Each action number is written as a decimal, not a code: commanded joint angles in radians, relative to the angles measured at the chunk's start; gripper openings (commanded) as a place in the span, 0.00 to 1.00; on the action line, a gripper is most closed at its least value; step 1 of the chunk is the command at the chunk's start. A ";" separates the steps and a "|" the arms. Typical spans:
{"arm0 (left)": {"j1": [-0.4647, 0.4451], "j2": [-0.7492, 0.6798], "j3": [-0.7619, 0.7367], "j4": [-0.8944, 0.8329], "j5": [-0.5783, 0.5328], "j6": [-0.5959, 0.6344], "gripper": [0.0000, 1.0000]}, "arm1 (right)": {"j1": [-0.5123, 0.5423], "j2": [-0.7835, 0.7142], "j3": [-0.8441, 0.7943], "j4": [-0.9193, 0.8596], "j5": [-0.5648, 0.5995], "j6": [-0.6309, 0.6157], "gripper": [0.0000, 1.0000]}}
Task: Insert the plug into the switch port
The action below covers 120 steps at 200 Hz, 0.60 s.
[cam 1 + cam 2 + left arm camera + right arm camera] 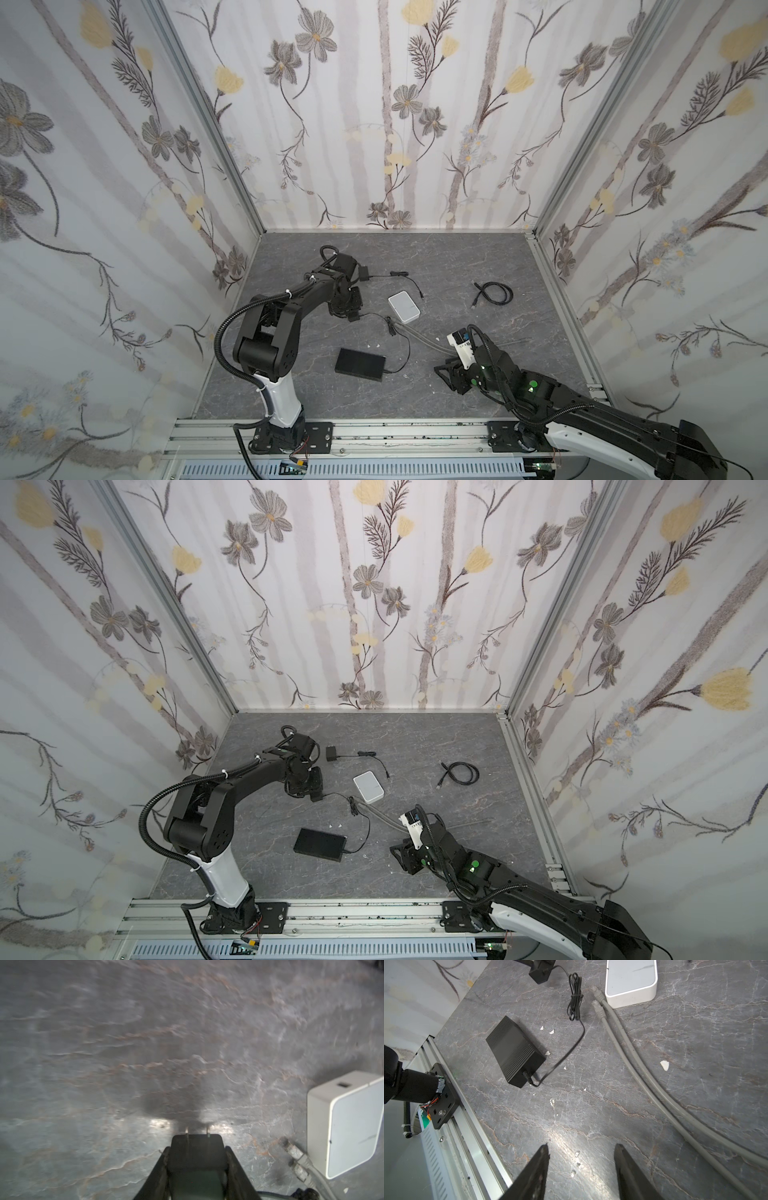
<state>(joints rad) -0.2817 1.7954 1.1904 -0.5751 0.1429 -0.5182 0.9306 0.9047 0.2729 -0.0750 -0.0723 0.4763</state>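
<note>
**Left gripper holds the adapter; the switch's port end faces the empty right gripper**

In both top views the left gripper (352, 312) is clamped on a black power adapter (354, 318) low over the table (478, 257), just beside the white box (404, 306). The adapter's cord (409, 349) runs to the black switch (359, 365). The switch lies nearer the robot's rail with its long axis across the view, and its cord-bearing end is turned toward the right gripper (448, 374). That gripper is the nearer to that end. A coiled black cable (494, 294) lies well apart.

In the left wrist view the adapter sits between the fingers with its two prongs pointing ahead. Two grey network plugs (293, 1151) lie just beside the white box.

In the right wrist view the jaws stand apart with nothing between them. The barrel plug (529, 1079) sits at the port on the switch's end face. Whether it is fully seated cannot be told. Only bare table lies between the jaws and that end, and the grey cables run alongside.
</note>
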 commanded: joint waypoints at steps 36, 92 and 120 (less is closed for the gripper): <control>0.147 0.027 0.054 0.094 -0.011 -0.101 0.30 | -0.003 -0.042 -0.003 0.040 0.000 -0.011 0.53; 0.248 0.177 0.229 0.030 -0.043 -0.141 0.30 | -0.003 -0.074 -0.019 0.024 -0.029 0.016 0.53; 0.276 0.221 0.305 -0.020 -0.081 -0.142 0.30 | -0.003 -0.073 -0.018 0.019 -0.023 0.023 0.53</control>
<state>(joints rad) -0.0238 1.9942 1.4448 -0.5392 0.1074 -0.6430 0.9283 0.8307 0.2539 -0.0792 -0.0879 0.4812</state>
